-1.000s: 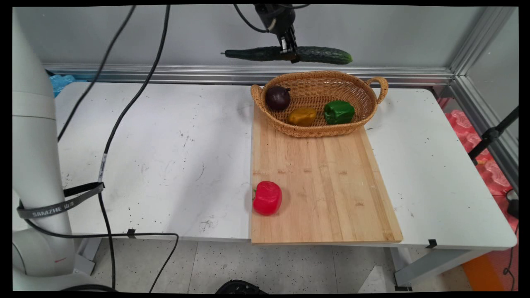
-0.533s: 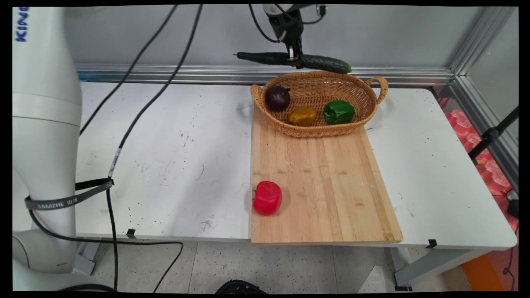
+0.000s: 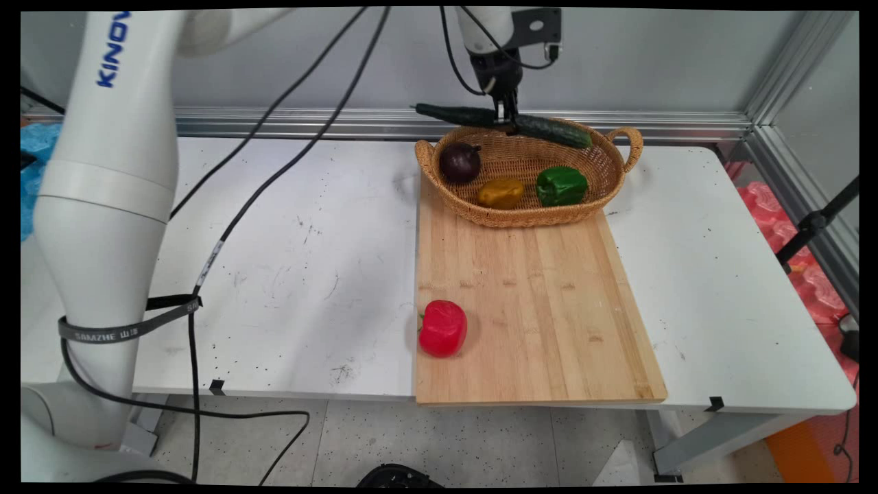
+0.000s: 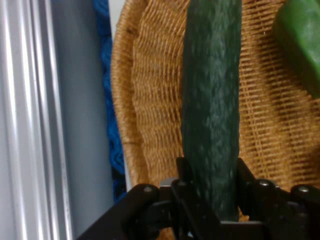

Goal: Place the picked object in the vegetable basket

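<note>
My gripper (image 3: pixel 507 118) is shut on a long dark green cucumber (image 3: pixel 549 129) and holds it tilted just above the back rim of the wicker basket (image 3: pixel 603 185). In the hand view the cucumber (image 4: pixel 212 100) runs up from between the fingers (image 4: pixel 180 175), over the basket's woven wall (image 4: pixel 150 100). In the basket lie a dark purple round fruit (image 3: pixel 459 162), a yellow-brown pepper (image 3: pixel 501 193) and a green pepper (image 3: pixel 562 186). A corner of the green pepper (image 4: pixel 302 42) shows at the upper right of the hand view.
The basket stands on the far end of a wooden cutting board (image 3: pixel 535 302). A red pepper (image 3: pixel 443 328) lies near the board's front left edge. Black cables (image 3: pixel 274 171) hang over the table's left half. An aluminium rail (image 3: pixel 309 122) runs along the wall behind.
The gripper has come down and moved right with the cucumber, from high in front of the wall to just above the basket's back rim. The cucumber's right end now tilts downward.
</note>
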Robot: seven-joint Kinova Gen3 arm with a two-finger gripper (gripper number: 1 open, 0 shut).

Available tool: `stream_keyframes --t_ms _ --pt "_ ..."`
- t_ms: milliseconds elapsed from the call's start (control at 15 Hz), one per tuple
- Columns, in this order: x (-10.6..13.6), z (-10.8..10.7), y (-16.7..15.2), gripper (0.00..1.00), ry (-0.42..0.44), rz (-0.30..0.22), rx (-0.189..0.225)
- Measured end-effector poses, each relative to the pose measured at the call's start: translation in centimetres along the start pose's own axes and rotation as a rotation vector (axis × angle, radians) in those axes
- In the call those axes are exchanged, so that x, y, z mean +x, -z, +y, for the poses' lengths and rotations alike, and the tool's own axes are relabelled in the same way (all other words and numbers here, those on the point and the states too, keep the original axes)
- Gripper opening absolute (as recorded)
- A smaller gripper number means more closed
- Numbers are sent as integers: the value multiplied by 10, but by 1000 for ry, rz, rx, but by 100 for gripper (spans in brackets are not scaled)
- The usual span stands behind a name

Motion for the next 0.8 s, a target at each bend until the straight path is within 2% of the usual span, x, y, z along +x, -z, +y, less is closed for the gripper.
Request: stream_keyframes --t_ms 400,467,800 --pt "12 -3 -28 0 -21 -2 -25" --pt "12 -3 -30 100 -25 -2 -27" --pt "11 -3 -26 100 -44 3 -29"
